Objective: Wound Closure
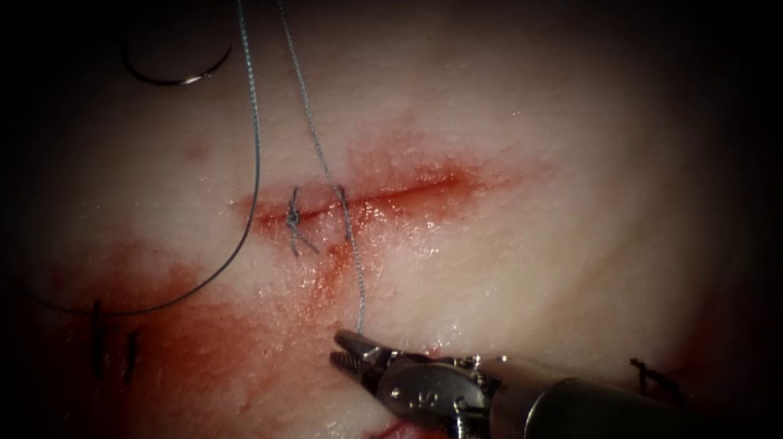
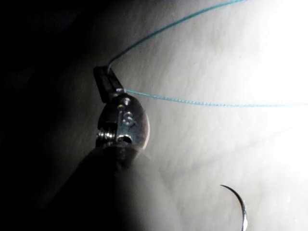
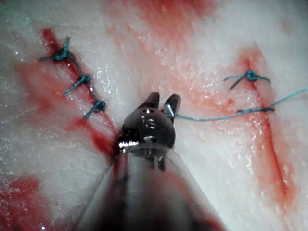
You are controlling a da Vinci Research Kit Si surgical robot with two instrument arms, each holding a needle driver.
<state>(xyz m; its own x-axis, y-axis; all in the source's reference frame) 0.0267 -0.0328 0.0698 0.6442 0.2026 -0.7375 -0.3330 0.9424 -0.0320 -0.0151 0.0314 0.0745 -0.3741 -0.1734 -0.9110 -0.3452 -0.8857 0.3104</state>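
The tissue (image 1: 539, 265) was a pale, wet, glistening slab of pork belly that took up the whole endoscope view, its surface smeared with red fluid (image 1: 200, 349) that was thickest toward the lower left. Across its middle ran the cut (image 1: 381, 197), a thin red horizontal line with one finished knot (image 1: 293, 218) near its left end and a second stitch just to the right of it. The right arm's tool (image 1: 354, 350), a polished metal needle driver on a dark shaft, came in from the lower right below the cut, well clear of it; its ridged jaws stood open beside the thread (image 1: 359, 285), which rose straight from the tips to that second stitch. In the right wrist view the same jaws (image 3: 161, 105) stood slightly parted beside the strand, with three older knots (image 3: 79, 82) along a separate closed line. In the left wrist view the left arm's tool (image 2: 110, 84) clamped its flat jaws on the thread over bare, pale tissue. The fine twisted grey-blue thread ran in two long strands off the top edge, one sweeping down to the left in a wide loop. The curved needle (image 1: 179, 74), thin and dark, lay loose on the tissue at the upper left, held by neither tool.
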